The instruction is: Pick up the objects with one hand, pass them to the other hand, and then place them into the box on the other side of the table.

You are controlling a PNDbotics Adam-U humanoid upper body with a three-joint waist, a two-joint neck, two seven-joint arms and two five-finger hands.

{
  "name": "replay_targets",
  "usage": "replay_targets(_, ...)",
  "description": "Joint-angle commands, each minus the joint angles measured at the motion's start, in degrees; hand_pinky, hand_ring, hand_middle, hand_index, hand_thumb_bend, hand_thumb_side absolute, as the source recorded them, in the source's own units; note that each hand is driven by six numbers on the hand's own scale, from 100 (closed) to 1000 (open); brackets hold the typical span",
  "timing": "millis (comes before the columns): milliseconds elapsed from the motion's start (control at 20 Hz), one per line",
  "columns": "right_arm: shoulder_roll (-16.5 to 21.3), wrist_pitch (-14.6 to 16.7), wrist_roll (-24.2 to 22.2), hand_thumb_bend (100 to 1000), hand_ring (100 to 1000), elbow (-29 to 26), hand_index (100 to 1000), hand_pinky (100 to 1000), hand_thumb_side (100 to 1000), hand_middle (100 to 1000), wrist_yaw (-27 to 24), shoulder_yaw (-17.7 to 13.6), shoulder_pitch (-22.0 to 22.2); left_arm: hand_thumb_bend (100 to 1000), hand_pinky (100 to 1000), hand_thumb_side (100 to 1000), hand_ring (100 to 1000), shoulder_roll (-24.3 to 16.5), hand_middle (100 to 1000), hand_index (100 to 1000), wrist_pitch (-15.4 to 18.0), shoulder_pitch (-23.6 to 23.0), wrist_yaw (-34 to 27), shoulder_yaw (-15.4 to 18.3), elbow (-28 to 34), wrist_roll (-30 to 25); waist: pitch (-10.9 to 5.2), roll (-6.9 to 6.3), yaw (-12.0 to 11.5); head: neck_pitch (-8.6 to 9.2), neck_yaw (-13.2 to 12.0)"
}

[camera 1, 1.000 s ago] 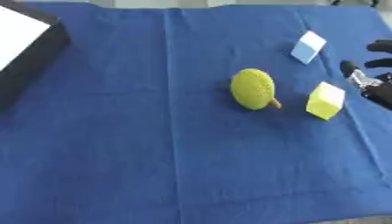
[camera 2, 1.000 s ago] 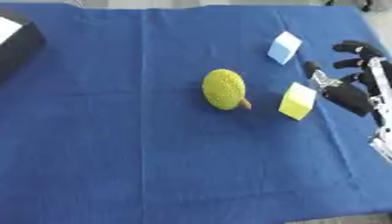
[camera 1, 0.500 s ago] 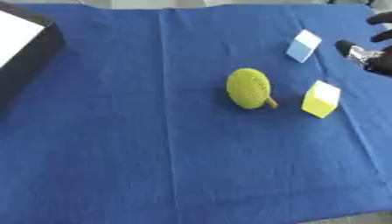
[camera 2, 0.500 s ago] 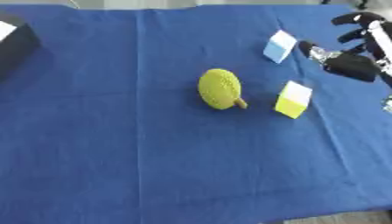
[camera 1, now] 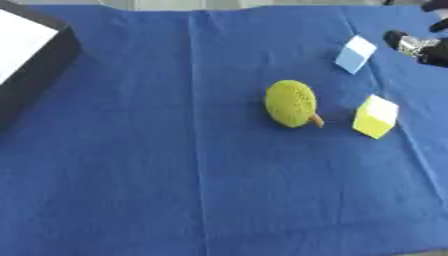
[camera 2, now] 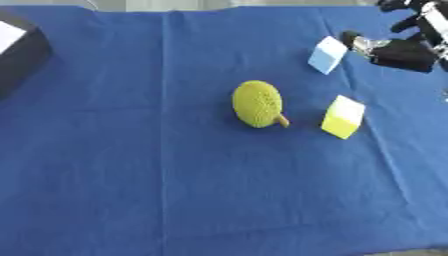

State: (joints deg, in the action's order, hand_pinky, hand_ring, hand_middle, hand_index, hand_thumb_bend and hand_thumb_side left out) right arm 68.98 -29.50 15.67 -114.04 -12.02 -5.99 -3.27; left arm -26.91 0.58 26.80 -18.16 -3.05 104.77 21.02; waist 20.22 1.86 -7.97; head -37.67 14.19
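A yellow-green knobbly fruit with a short brown stem lies near the middle of the blue cloth. To its right sits a yellow cube. A pale blue block lies further back on the right. My right hand hovers at the upper right, just right of the pale blue block, fingers spread and holding nothing. The black box with a white inside stands at the far left edge. My left hand shows in neither view.
The blue cloth covers the whole table, with a crease running front to back left of centre. Its front edge shows at the lower right corner.
My right hand has moved away from the yellow cube toward the back, now beside the pale blue block. The objects have stayed put; the camera has shifted slightly.
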Motion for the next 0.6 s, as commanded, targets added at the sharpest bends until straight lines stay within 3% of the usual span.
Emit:
replay_targets(50, 3.22, -1.59, -1.11, 575, 809, -0.55, 863, 721, 527, 922, 1.44, -1.32, -0.95, 100, 708, 709, 628, -2.47, 680, 766, -0.21, 0.97, -0.24, 0.06, 1.95, -0.48, -0.66, 0.07, -0.17, 1.47, 0.22)
replay_targets(600, 3.56, -4.54, -3.49, 557, 816, -0.55, 865, 725, 519, 929, 1.11, -2.55, -2.37, 100, 707, 706, 627, -3.91, 680, 765, -1.16, 1.85, -0.46, -0.44, 4.01, -1.25, 0.95, 0.1, -1.99, 3.38, 1.75)
